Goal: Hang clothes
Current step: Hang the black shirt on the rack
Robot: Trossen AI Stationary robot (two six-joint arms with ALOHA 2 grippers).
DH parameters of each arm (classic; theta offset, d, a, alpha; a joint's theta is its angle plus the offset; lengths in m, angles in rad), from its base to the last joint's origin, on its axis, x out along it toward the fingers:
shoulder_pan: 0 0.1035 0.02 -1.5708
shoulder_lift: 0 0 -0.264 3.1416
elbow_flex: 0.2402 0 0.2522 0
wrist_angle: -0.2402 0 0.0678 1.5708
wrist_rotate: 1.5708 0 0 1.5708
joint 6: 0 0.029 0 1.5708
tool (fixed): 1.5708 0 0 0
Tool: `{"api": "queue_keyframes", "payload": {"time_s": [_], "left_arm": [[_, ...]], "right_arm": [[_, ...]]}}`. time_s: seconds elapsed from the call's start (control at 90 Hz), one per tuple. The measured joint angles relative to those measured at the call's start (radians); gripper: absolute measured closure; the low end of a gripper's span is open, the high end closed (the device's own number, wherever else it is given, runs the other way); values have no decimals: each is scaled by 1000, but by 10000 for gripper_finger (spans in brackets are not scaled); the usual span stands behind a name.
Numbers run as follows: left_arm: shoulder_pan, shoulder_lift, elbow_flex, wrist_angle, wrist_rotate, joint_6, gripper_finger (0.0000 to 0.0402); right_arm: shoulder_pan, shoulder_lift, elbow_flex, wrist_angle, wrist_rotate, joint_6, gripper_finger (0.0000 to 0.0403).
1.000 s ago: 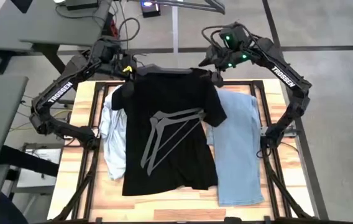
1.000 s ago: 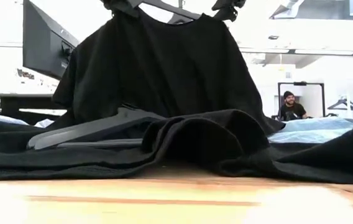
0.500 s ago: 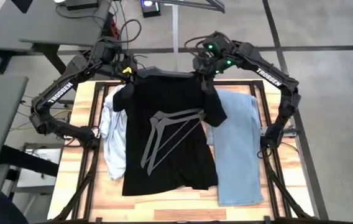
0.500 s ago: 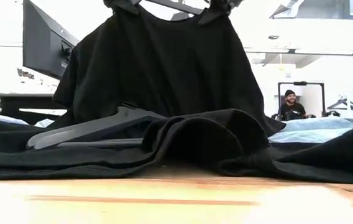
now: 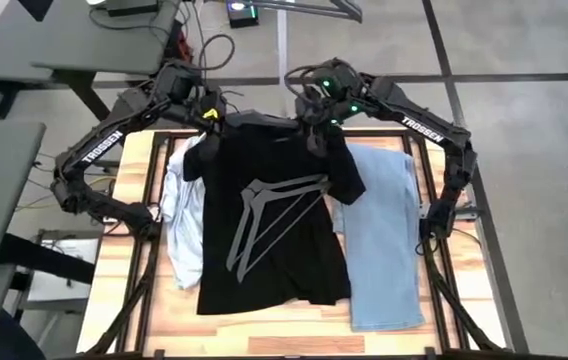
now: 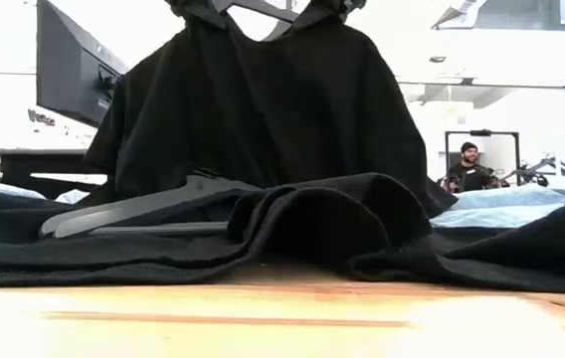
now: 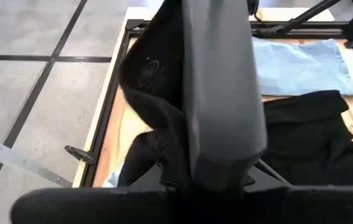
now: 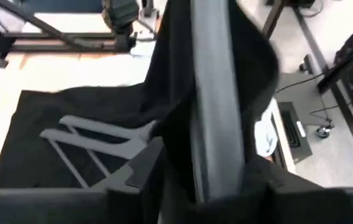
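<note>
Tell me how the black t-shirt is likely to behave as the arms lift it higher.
Probably floppy: the black t-shirt drapes from the left gripper and right gripper and folds on the table. Likely light, since it sags without pulling taut. The loose hangers on it may slide off.

The word "TROSSEN" stands in white letters on the left arm point(image 5: 103, 146) and on the right arm point(image 5: 420, 118).
</note>
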Motion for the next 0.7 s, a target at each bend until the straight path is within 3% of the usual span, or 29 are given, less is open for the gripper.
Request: {"api": "queue_keyframes", "payload": {"time_s": [0.2, 0.444, 0.578, 0.7], "left_arm": [[-1, 14, -1, -13, -2, 0, 377], [-1, 14, -1, -17, -7, 12, 377], [-1, 14, -1, -17, -7, 16, 376], [-1, 14, -1, -17, -4, 17, 376]], "right_arm": [[-2, 3, 0, -34, 20, 0, 221], [-36, 0, 0, -136, 24, -60, 220], [-36, 0, 0, -138, 24, -79, 245], [-36, 0, 0, -164, 24, -150, 312]]}}
